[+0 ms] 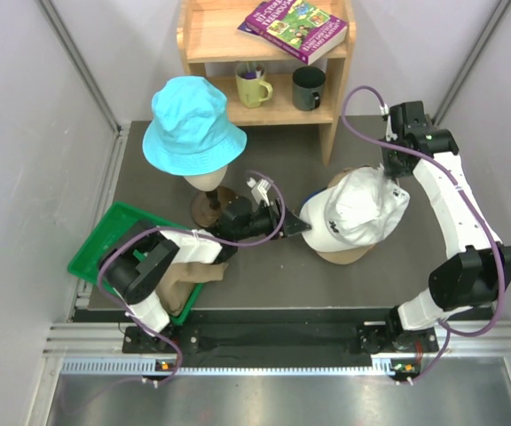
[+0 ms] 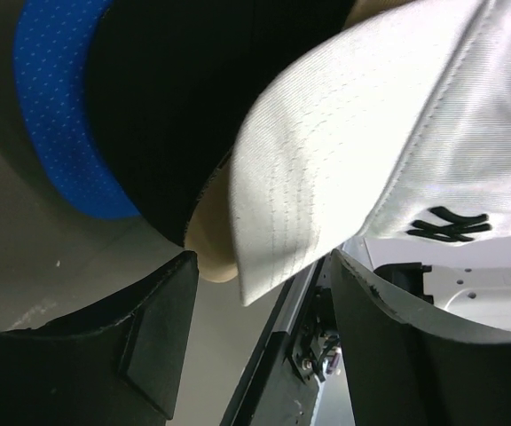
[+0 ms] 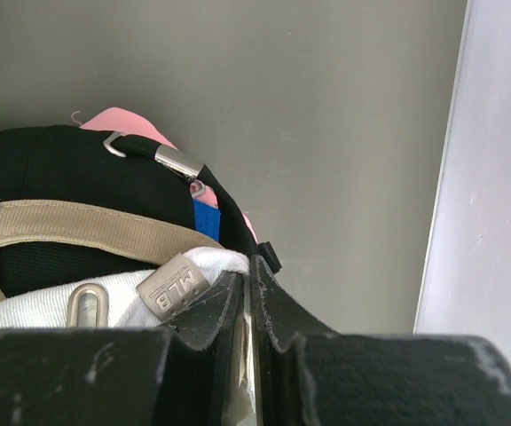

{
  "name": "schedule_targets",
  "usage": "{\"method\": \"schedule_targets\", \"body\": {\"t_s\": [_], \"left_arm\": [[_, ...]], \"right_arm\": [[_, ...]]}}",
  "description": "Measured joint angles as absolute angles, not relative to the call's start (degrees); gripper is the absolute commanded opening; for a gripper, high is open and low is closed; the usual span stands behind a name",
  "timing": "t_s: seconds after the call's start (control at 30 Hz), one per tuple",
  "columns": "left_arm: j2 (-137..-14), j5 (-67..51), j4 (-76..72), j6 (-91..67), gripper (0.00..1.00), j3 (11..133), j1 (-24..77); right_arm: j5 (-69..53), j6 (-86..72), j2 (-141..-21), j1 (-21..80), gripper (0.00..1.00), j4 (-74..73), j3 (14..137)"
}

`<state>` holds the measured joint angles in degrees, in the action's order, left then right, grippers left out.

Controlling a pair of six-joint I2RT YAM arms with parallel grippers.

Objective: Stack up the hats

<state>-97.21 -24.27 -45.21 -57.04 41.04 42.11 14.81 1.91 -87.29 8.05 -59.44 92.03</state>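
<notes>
A white cap tops a pile of caps on the dark mat, with a tan cap showing under it. My left gripper is open at the white brim; the brim's tip hangs between the fingers. Under it I see the tan brim, a black cap and a royal blue cap. My right gripper is shut on the white cap's back edge, beside its strap tag. Black, pink and blue layers lie beneath. A cyan bucket hat sits on a stand.
A green tray lies at the left edge, with a cream form on it under my left arm. A wooden shelf at the back holds a book and two mugs. Grey walls close both sides.
</notes>
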Motion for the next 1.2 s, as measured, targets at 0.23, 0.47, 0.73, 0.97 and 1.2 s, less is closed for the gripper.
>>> {"method": "schedule_targets", "body": {"t_s": [0.23,0.47,0.73,0.97,1.2], "left_arm": [[-97.36,-25.12,-49.74,-58.72,0.56,41.04,42.11],[-99.20,-26.13,-50.52,-59.92,0.41,41.93,42.11],[-100.01,-27.29,-51.20,-61.47,0.09,42.87,42.09],[-99.96,-29.04,-56.12,-64.36,0.00,42.89,42.09],[-98.96,-28.29,-56.51,-67.59,0.00,42.94,41.10]], "right_arm": [[14.74,1.89,-87.55,8.05,0.06,-59.46,92.05],[14.66,1.50,-88.18,8.05,0.06,-59.59,93.10],[14.68,1.30,-88.23,8.05,0.06,-59.55,93.12],[15.18,1.34,-88.38,7.70,0.06,-59.44,93.51],[15.29,1.32,-89.30,7.68,0.06,-59.86,95.07]]}}
